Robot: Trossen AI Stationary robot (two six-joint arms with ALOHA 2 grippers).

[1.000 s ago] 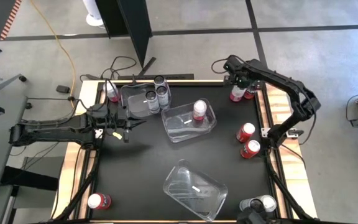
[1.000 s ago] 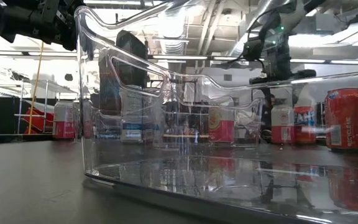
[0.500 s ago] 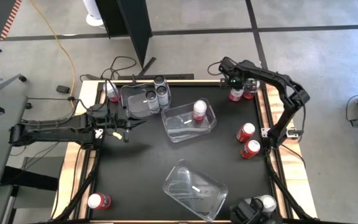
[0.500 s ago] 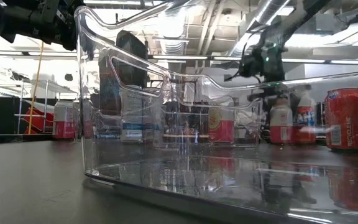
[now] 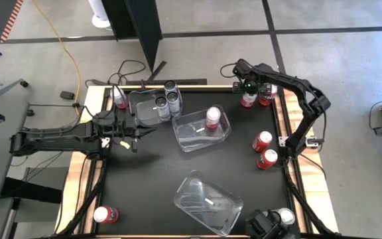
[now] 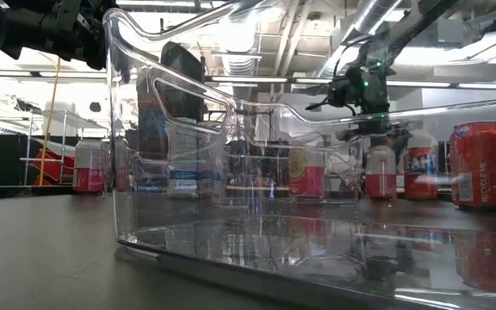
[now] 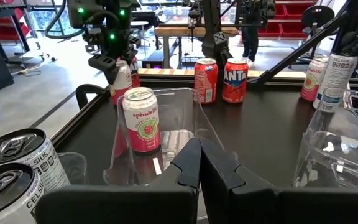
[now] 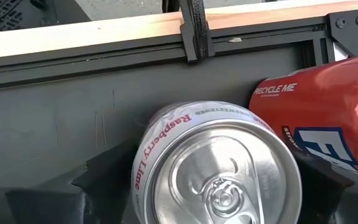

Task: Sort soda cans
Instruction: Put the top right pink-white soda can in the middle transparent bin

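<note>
My right gripper [image 5: 248,93] stands at the table's far right corner, over a white-and-pink soda can [image 5: 247,101] with a silver top [image 8: 219,174]. It is closing on that can, and a red can [image 8: 328,112] stands right beside it. My left gripper [image 7: 201,168] is shut and holds nothing. It hovers by the table's left side [image 5: 134,134], near the bins. One clear bin [image 5: 152,109] holds grey cans and another [image 5: 194,136] holds a pink-and-white can [image 5: 212,118]. More red cans [image 5: 262,141] [image 5: 267,158] stand on the table by its right edge. My right gripper comes at the white-and-pink can from above, pointing down, with one finger [image 8: 104,180] on each side of its upper wall [image 8: 143,155], just below the rim. The can is between them. It stands upright with its base on the table [image 6: 380,172].
A third clear bin [image 5: 207,202] lies near the near edge with nothing in it. Single cans stand at the near left corner and the far left [image 5: 119,99], and two at the near right corner. The wooden table rim [image 8: 135,31] runs just behind the can between my right gripper's fingers.
My right gripper has swung a little toward the table's left over the white-and-pink can and come down around it. The can has slid slightly to the left, away from the red can beside it, and stayed upright.
</note>
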